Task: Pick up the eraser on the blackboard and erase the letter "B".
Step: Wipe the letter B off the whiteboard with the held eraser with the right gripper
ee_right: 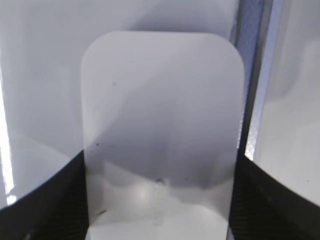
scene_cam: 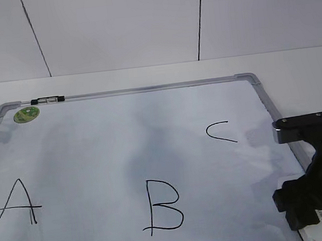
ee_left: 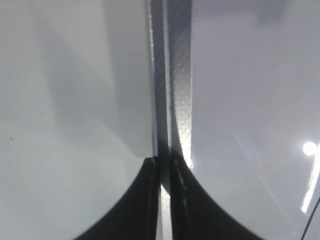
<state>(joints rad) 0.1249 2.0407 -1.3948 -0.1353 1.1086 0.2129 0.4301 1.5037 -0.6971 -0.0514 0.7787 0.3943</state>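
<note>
The eraser (ee_right: 162,130), a white glossy block with rounded corners, fills the space between my right gripper's (ee_right: 161,200) black fingers, which press against both of its long sides. In the exterior view this gripper (scene_cam: 313,196) hangs low over the blackboard's (scene_cam: 95,150) right edge and hides the eraser. The letter "B" (scene_cam: 161,207) is drawn in thin black line at the board's front middle, well left of the right gripper. My left gripper (ee_left: 165,162) is shut and empty, directly above the board's grey frame strip (ee_left: 180,75).
A black "A" (scene_cam: 17,204) is at the board's left and a "C" (scene_cam: 220,131) toward its right. A small black-and-silver marker (scene_cam: 48,100) lies on the top frame beside a round green sticker (scene_cam: 27,114). White table surrounds the board.
</note>
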